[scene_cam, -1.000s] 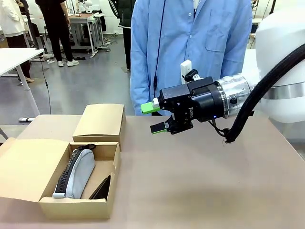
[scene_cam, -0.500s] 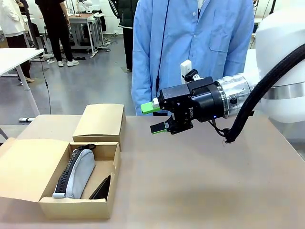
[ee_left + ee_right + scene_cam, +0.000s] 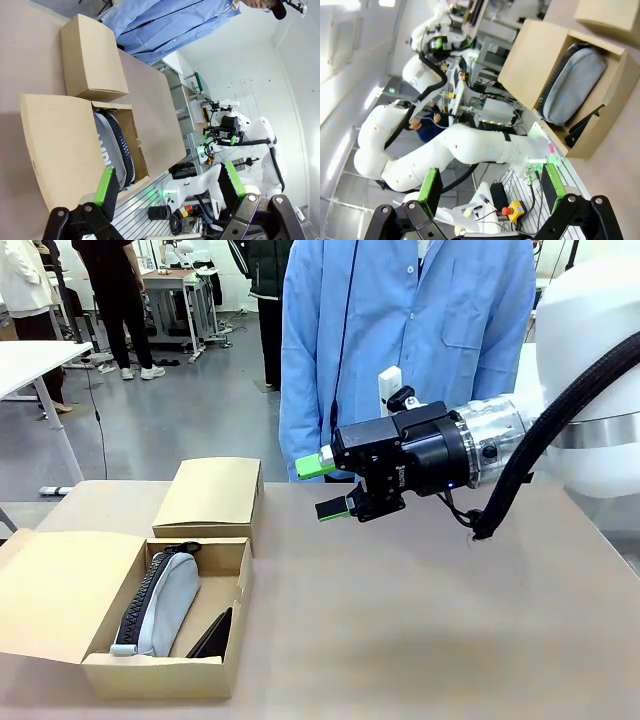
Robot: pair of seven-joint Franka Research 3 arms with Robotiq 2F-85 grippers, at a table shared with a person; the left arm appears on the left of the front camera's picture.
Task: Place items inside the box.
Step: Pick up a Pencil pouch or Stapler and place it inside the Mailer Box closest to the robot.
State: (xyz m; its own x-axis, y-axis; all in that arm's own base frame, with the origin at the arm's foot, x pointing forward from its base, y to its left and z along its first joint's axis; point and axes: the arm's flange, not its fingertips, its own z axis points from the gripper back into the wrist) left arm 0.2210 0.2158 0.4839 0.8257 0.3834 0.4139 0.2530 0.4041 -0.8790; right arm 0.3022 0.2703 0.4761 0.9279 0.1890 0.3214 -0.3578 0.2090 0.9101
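Note:
The open cardboard box [image 3: 150, 676] sits at the table's front left. In it lies the grey zip pouch [image 3: 166, 600], and beside that a black item [image 3: 213, 634] leans on the right wall; I cannot tell which item it is. My right gripper [image 3: 324, 488] hovers open and empty over the table's middle, pointing left, well right of the box. The right wrist view has the box [image 3: 532, 57], pouch [image 3: 572, 82] and black item [image 3: 584, 125] beyond the open gripper [image 3: 490, 186]. My left gripper [image 3: 168, 182] is open off to the left of the box [image 3: 60, 145]. Navy pouch, knife and marker are out of view.
A smaller closed cardboard box [image 3: 210, 495] stands just behind the open one, and the left wrist view has this small box [image 3: 92, 57] too. A person in a blue coat [image 3: 400, 330] stands at the far edge. Bare tabletop [image 3: 430, 630] spreads right of the boxes.
The person has shifted slightly to the right. My left gripper and the box contents have stayed where they were.

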